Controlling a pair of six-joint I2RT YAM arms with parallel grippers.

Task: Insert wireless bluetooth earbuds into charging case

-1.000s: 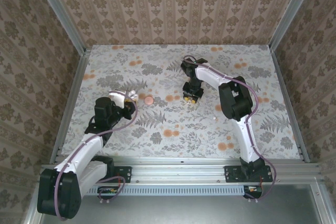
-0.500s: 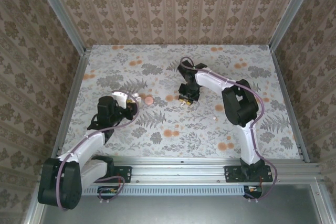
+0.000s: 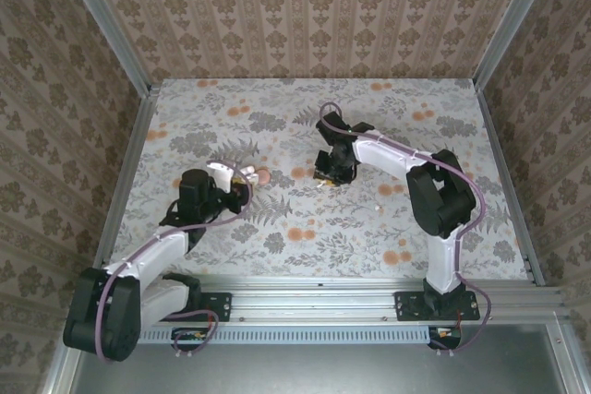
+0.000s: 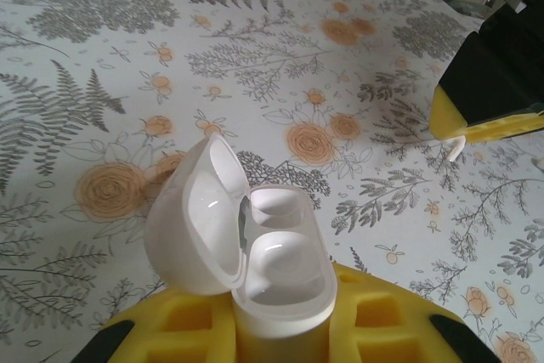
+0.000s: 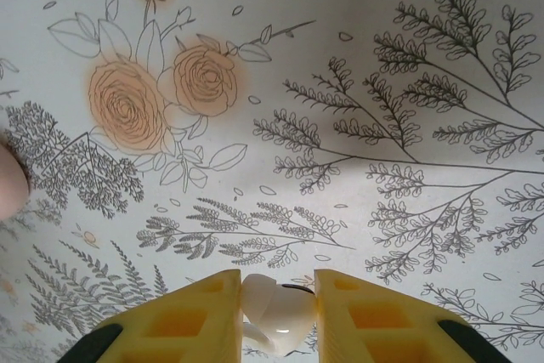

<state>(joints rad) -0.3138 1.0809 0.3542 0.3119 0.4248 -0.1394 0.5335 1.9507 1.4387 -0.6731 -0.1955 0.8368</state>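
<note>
I'm at the carry-over step. The right jaws are clamped on one earbud (image 5: 270, 316), a smooth whitish plastic nub pinched between yellow pads above the floral-printed table (image 3: 369, 228). The left jaws are closed tight on the charging case (image 4: 255, 252), a glossy white pebble held on the table's left side with its hinged lid flipped open. Next, I judge, I must bring the bud over a well, stem down, and line it up carefully, since slick plastic may slip. Whether a well is already filled I cannot tell.
</note>
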